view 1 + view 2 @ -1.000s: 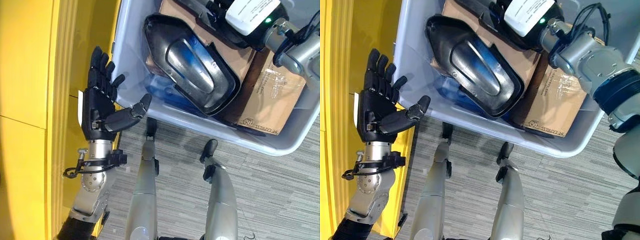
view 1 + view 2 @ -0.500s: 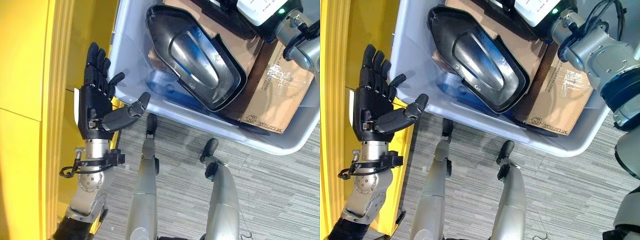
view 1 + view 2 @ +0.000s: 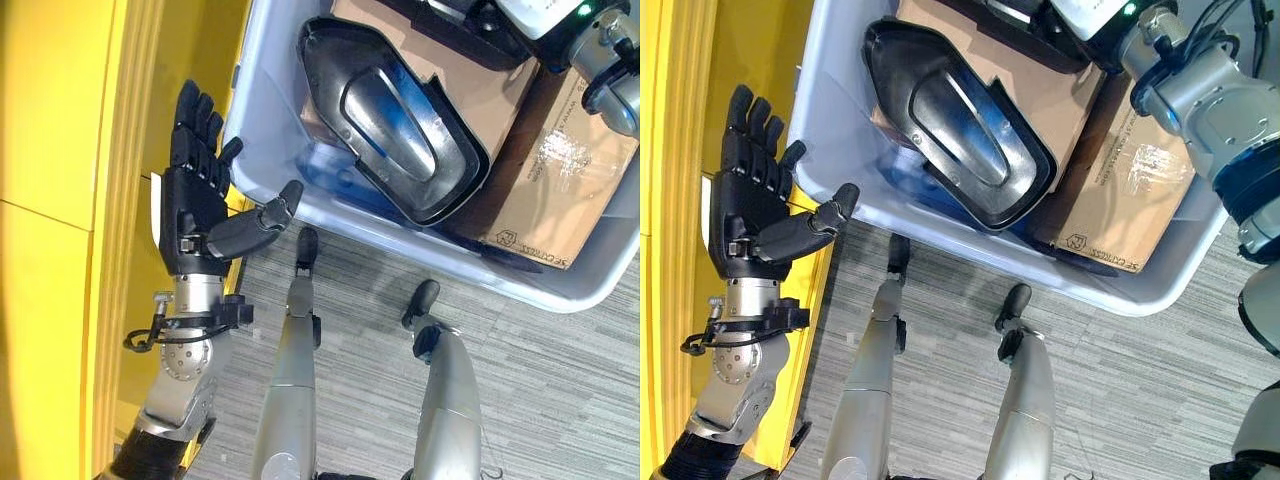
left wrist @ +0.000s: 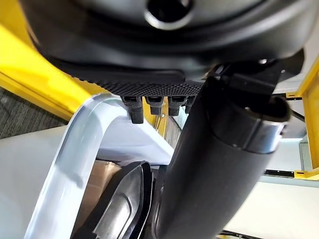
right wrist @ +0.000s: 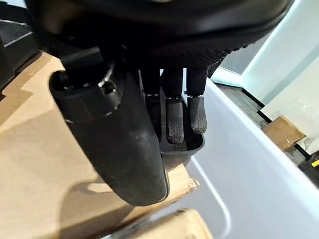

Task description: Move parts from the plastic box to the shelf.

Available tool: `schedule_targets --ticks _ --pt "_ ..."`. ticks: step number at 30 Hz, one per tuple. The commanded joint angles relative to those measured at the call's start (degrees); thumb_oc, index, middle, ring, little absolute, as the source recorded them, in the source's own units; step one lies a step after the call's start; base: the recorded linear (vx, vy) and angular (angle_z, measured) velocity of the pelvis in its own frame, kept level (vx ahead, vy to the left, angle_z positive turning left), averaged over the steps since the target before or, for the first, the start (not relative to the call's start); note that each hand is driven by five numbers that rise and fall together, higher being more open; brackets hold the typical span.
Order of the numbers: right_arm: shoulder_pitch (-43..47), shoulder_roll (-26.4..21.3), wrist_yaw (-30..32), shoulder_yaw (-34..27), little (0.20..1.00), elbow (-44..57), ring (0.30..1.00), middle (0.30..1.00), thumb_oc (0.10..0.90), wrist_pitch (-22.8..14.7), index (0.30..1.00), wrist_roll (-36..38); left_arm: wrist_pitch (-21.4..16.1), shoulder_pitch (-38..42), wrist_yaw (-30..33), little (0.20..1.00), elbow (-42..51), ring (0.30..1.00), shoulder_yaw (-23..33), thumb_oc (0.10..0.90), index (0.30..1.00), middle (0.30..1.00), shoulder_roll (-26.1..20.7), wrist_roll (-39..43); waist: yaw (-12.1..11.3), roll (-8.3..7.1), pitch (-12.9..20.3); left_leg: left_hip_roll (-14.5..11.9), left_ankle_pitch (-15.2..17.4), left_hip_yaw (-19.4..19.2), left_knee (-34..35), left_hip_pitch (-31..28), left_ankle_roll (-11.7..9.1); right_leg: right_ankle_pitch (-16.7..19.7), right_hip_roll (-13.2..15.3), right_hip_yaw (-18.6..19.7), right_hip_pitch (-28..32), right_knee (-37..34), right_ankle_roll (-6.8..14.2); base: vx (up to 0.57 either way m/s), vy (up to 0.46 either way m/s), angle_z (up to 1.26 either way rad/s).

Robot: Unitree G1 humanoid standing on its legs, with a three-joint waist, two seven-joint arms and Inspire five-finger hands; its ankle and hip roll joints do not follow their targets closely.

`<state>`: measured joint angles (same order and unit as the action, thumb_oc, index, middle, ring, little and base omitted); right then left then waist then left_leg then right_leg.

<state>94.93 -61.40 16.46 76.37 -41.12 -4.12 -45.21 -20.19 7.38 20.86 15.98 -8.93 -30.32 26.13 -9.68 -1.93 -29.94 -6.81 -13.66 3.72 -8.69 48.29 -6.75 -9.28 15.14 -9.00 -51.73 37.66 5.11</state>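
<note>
Grey plank floor (image 3: pixel 560 380) — the pale plastic box (image 3: pixel 262 120) above it.

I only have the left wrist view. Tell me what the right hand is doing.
Observer: The right hand is inside the plastic box, fingers curled over the rim of a dark part that lies on cardboard.
Operator: Report where my left hand sits against the box.
Observer: The left hand is open and holding nothing, outside the box, between its wall and the yellow shelf.
</note>
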Motion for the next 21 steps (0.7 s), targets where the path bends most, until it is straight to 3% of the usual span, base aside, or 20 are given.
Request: schedule_targets --ticks 1,10,21 --pt "4.26 -3.10 3.07 3.84 0.300 6.53 0.300 0.300 0.400 -0.66 0.300 -1.34 -4.59 2.18 0.91 1.000 6.21 1.000 1.41 0.900 1.000 1.000 -1.18 -3.79 -0.07 -1.08 0.15 -0.32 11.24 -0.09 -3.97 -7.01 0.60 3.14 -1.62 -1.03 12.31 -11.80 2.51 -0.03 -0.004 0.02" --pt "2.79 -10.16 4.22 0.59 0.300 22.54 0.300 0.300 0.400 -2.25 0.300 -1.16 -3.06 3.10 0.00 1.000 5.72 1.000 1.44 0.900 1.000 1.000 -0.47 -4.79 1.50 -0.98 0.34 -0.78 10.56 -0.25 -0.81 -17.23 0.90 4.33 -1.87 -2.37 23.27 -15.74 2.81 0.00 0.003 0.01" --pt "-8.36 -15.80 5.81 -12.72 0.300 38.70 0.300 0.300 0.400 -4.23 0.300 -2.28 -1.98 0.15 -3.53 1.000 5.88 1.000 2.34 0.900 1.000 1.000 -1.53 -4.23 3.48 -2.17 7.09 -1.80 10.64 -1.21 3.11 -27.67 1.40 5.38 -2.45 -1.80 33.65 -21.92 3.20 0.03 0.012 -0.04"
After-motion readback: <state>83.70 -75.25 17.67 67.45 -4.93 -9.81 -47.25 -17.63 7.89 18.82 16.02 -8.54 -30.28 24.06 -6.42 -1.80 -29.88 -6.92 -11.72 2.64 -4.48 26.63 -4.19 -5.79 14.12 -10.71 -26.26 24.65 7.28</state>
